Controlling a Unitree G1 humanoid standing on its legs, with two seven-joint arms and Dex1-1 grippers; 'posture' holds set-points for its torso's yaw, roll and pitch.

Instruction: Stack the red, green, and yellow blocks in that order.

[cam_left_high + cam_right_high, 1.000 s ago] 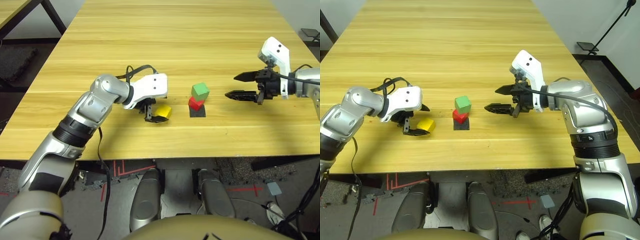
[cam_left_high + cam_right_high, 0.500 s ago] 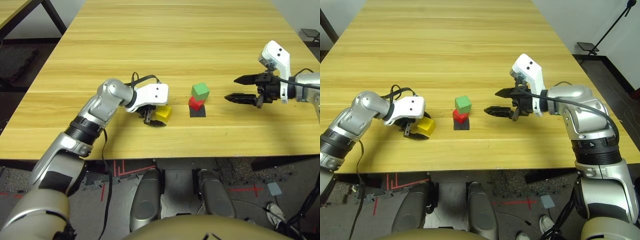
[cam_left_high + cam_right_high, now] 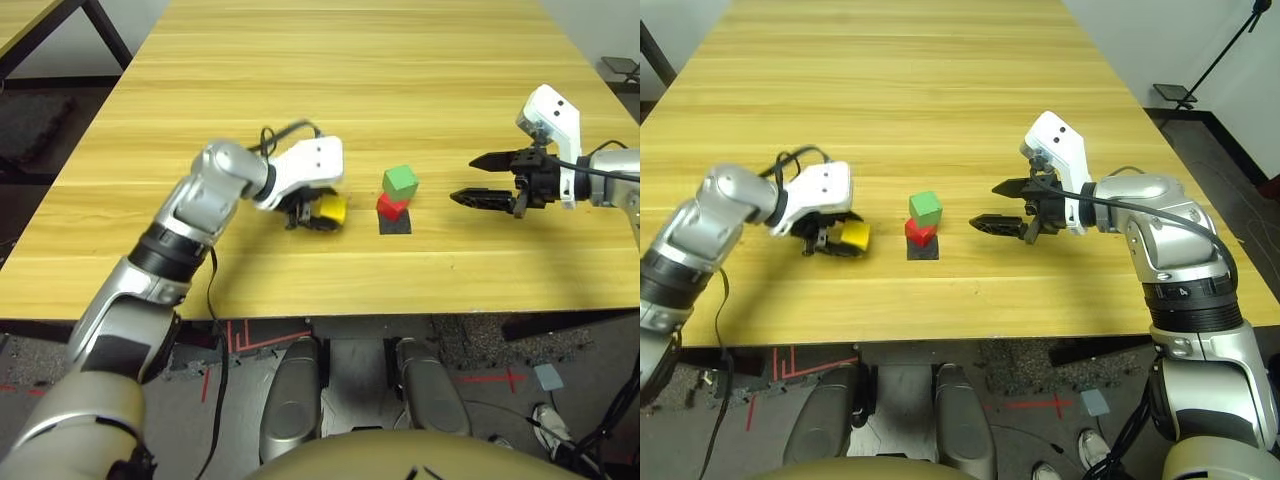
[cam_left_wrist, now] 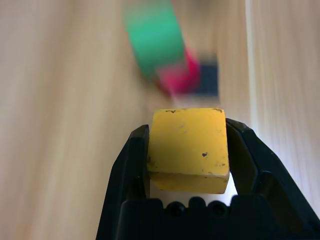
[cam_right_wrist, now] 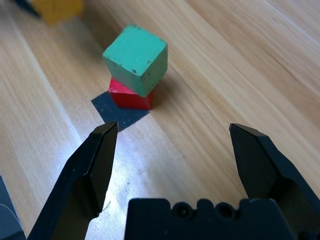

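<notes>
Left gripper [image 4: 187, 150] has lifted the scuffed yellow block [image 4: 187, 147], clamped; right gripper [image 5: 175, 155] spread.

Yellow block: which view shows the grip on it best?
Left wrist view: the yellow block sits large and centred between the left gripper fingers, both contacts visible. The eye views show it small, partly behind the gripper; the right wrist view catches just a cropped edge.
</notes>
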